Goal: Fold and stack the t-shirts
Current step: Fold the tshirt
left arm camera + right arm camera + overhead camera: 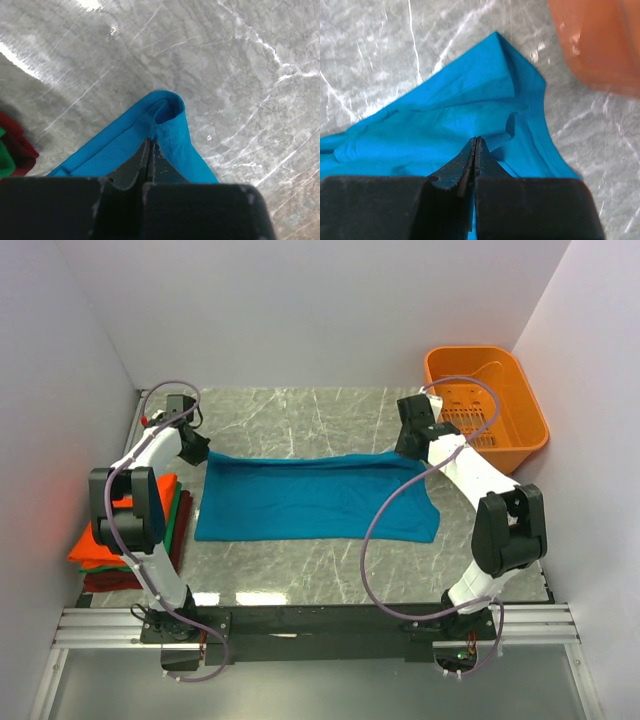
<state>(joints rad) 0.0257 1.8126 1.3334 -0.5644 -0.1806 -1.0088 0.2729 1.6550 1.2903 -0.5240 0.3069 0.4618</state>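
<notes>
A teal-blue t-shirt [315, 500] lies across the middle of the table as a wide flat band. My left gripper [197, 451] is shut on its far left corner [167, 107], where the cloth bunches up just past the tips of the left gripper [150, 142]. My right gripper [411, 448] is shut on the far right corner, and a small fold of teal cloth [520, 127] rises beside the tips of the right gripper [477, 139]. At the table's left edge sits a stack of folded t-shirts: orange [100, 540] on top, green [176, 515] and dark red [112, 581] beneath.
An orange plastic basket [520, 430] stands at the back right corner, close behind the right arm. White walls close in the table on the left, back and right. The stack shows as red [20, 145] and green [6, 160] at the left wrist view's edge.
</notes>
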